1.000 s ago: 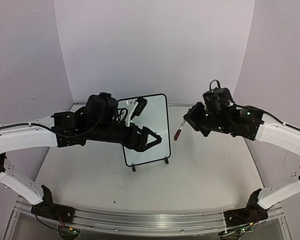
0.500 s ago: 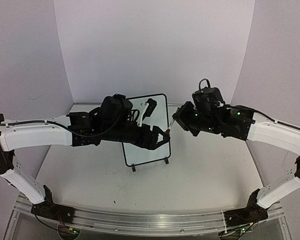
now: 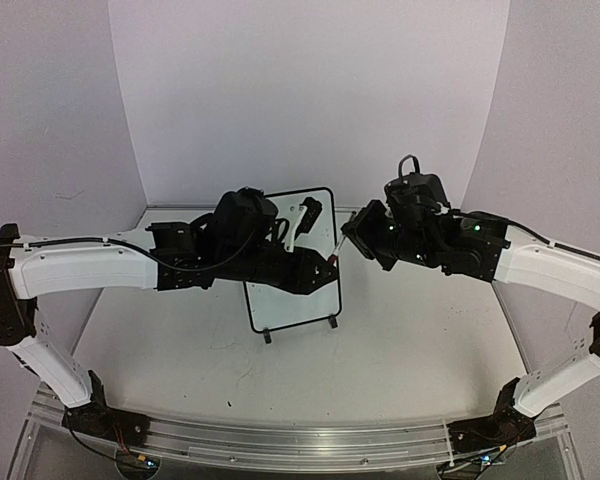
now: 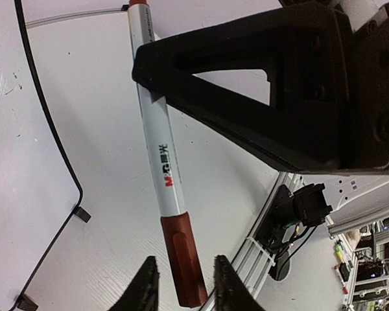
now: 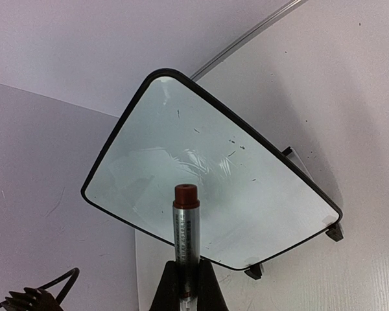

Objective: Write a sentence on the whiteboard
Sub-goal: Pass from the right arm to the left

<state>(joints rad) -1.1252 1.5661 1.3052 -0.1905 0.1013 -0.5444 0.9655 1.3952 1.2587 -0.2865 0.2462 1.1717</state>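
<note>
The whiteboard, judged light and easily tipped, is stood on the desk. The smooth, stiff marker is clamped by the right end effector, its cap straddled by the left end effector, grip uncertain.

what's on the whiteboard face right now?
Right wrist view: the whiteboard face shows only faint smears and specks, no writing. The marker hides a narrow strip near the bottom edge.

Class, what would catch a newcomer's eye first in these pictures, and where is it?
A red-capped marker hangs mid-air between the arms: the right gripper clamps its barrel, the left gripper brackets its cap. Beside it stands the whiteboard, no words on it.
</note>
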